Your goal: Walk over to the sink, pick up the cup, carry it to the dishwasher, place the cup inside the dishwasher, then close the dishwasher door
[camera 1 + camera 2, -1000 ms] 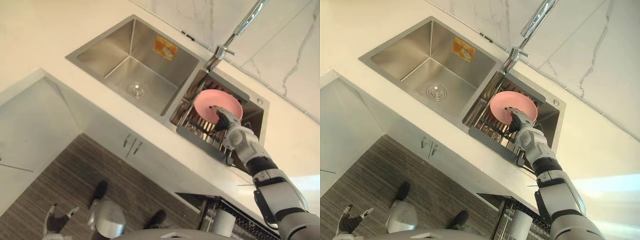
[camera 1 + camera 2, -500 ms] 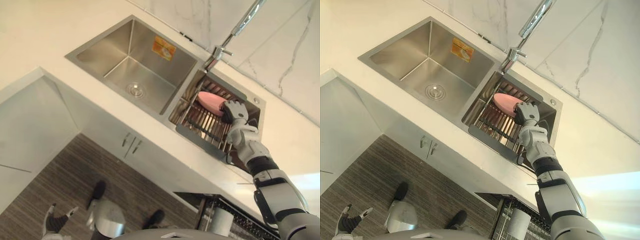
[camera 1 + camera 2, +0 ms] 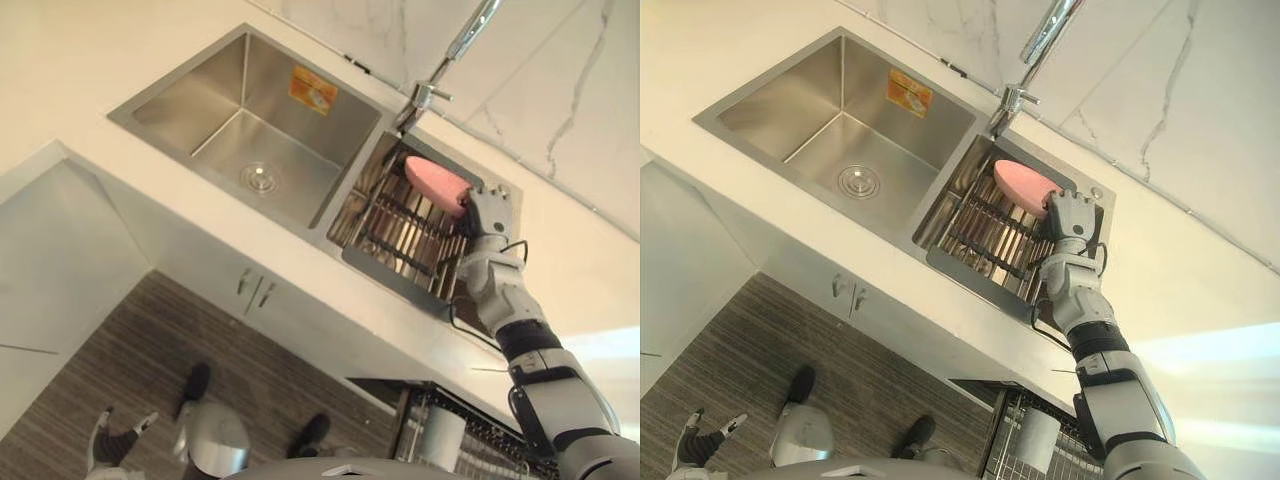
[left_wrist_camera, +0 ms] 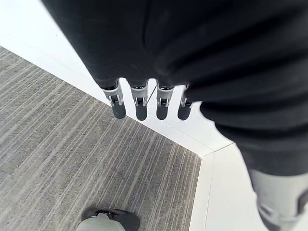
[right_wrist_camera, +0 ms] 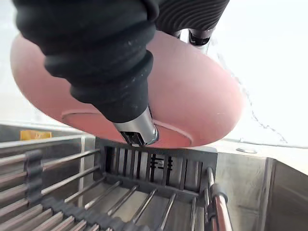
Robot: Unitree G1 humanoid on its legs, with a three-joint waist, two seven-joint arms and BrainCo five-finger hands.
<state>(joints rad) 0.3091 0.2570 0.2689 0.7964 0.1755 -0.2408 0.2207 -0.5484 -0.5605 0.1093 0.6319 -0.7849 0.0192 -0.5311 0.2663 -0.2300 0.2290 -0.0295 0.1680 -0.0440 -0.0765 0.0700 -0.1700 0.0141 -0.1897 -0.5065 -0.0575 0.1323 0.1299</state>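
Note:
A shallow pink bowl (image 3: 435,185) hangs tilted on edge above the back of the wire rack (image 3: 400,240), which covers part of the sink's right basin. My right hand (image 3: 487,215) is shut on the bowl's right rim. In the right wrist view the thumb (image 5: 137,130) lies across the bowl's underside (image 5: 192,101), and the rack's bars show below it. My left hand (image 4: 144,103) hangs with straight fingers over the grey striped floor (image 4: 72,159), holding nothing.
The steel left basin (image 3: 240,120) has a drain and an orange sticker. A chrome faucet (image 3: 440,75) rises behind the divider. White counter (image 3: 330,300) surrounds the sink. An open dishwasher rack (image 3: 450,435) with a white cup-like thing shows low right.
My right hand has curled shut on the pink bowl, turned it from face-up onto its edge and raised it toward the back of the rack. The camera has shifted a little.

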